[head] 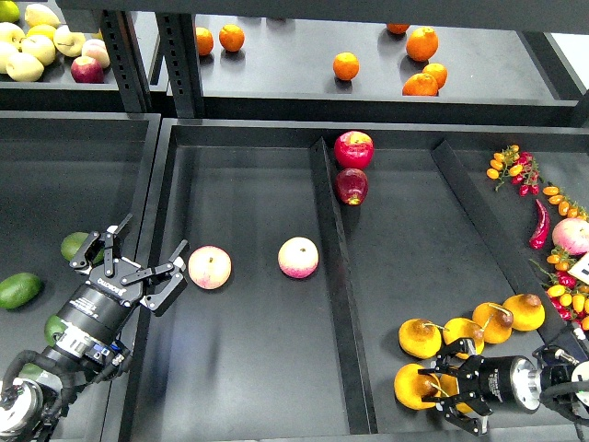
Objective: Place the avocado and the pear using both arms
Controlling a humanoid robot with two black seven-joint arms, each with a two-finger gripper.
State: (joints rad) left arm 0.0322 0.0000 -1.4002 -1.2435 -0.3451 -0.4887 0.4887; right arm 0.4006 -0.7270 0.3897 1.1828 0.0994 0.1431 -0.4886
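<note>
My right gripper [440, 391] is shut on a golden orange-yellow pear [410, 386], low in the front of the right compartment. Four more pears [490, 322] lie just behind it. My left gripper [138, 264] is open and empty, over the edge between the left tray and the middle bin. A green avocado [18, 290] lies in the left tray, left of that gripper. Another green fruit [73, 245] shows partly behind its fingers. More green fruit is mostly hidden under the left arm.
Two pink-yellow apples [209, 267] [298, 257] lie in the middle bin, the nearer one just right of my left gripper. Two red apples [354, 149] sit by the divider [333, 276]. Oranges [346, 65] and pale fruits [37, 41] are on the back shelf; chillies and small tomatoes [538, 198] at right.
</note>
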